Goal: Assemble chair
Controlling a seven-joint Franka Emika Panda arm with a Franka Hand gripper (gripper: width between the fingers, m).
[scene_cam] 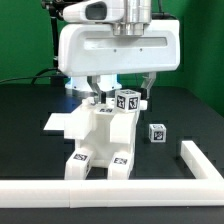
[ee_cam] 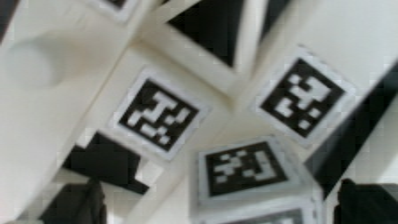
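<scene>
White chair, hand spread wide over it

One partly built chair, two loose tagged cubes, one white border rail, one robot arm

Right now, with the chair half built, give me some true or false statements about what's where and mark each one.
1. The end effector hangs directly over the chair. True.
2. The table is white. False: it is black; the parts are white.
3. A small tagged piece sits apart from the chair, on the exterior view's right. True.
4. The border rail rests on top of the chair. False: it lies on the table, in front of the chair and turning a corner on the exterior view's right.
</scene>
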